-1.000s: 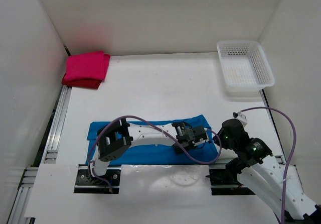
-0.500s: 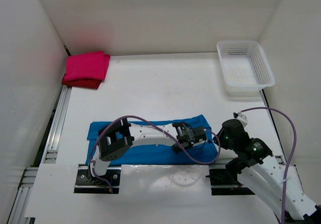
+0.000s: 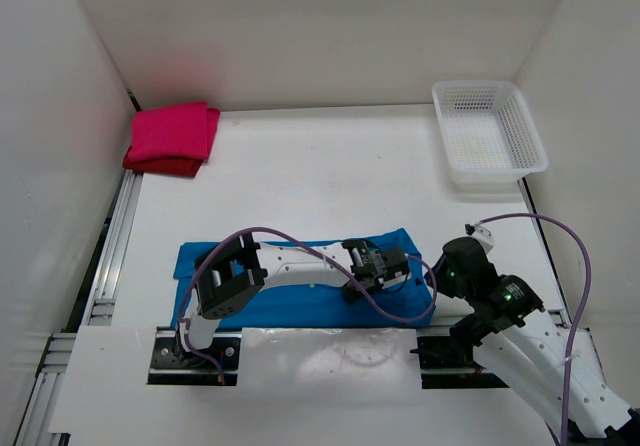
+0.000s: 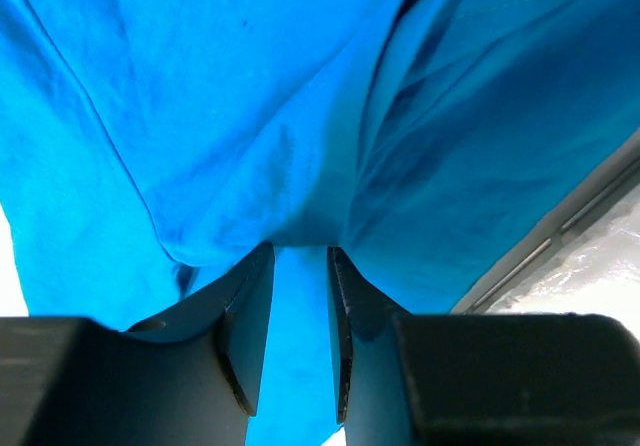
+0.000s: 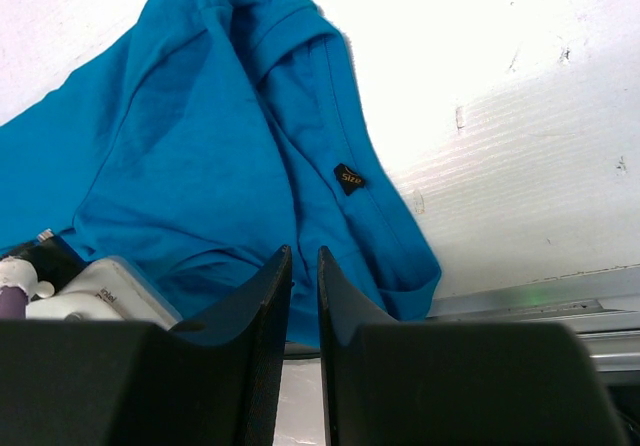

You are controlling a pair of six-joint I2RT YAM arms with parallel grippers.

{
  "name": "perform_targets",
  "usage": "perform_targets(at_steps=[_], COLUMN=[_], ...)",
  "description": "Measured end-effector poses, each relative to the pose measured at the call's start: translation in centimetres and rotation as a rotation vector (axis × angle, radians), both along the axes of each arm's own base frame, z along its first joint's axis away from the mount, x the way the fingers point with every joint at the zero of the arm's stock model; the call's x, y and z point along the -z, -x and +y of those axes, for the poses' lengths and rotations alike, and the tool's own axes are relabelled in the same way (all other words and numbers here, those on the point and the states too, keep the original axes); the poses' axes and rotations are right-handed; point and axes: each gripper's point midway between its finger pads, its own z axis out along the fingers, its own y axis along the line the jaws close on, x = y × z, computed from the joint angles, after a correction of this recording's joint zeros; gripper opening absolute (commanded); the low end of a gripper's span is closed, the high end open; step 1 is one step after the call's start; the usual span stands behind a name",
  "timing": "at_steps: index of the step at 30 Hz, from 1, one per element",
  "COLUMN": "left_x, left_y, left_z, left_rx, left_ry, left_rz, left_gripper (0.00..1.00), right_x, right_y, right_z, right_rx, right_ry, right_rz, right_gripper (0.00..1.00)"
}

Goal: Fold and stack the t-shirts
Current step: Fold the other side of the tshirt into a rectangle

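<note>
Two t-shirts, magenta-pink (image 3: 172, 131) on dark red (image 3: 160, 164), sit folded at the far left corner of the table (image 3: 320, 176); the blue t-shirt (image 3: 300, 304) lies banded along the near edge, its folding seemingly half done. Left gripper (image 4: 300, 251), reaching low over the band's right end, noses a cloth pucker with jaws slightly apart, grip unclear; a sure pinch looks needed next. Right gripper (image 5: 304, 254) hovers nearby, jaws a slit apart, empty.

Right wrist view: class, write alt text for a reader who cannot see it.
A bright blue t-shirt lies rumpled on the white table, a small dark size tag near its edge. The right gripper's two dark fingers rise from the bottom edge, narrowly apart, holding nothing.
</note>
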Motion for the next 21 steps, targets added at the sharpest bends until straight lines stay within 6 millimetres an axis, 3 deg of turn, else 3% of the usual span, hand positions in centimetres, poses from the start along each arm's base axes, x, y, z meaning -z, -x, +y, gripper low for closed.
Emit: perform_targets(at_steps=[11, 21], left_x=[-0.6, 0.3], left_y=[0.2, 0.5], left_z=[-2.0, -2.1], left_rx=[0.012, 0.018], left_ry=[0.043, 0.019], left_rz=[0.016, 0.04], left_gripper=[0.39, 0.41], right_x=[-0.1, 0.0], right_y=[0.0, 0.0], right_z=[0.0, 0.0], right_rx=[0.001, 0.001], right_ry=[-0.002, 0.0], right_rz=[-0.003, -0.003], right_gripper=[0.21, 0.22])
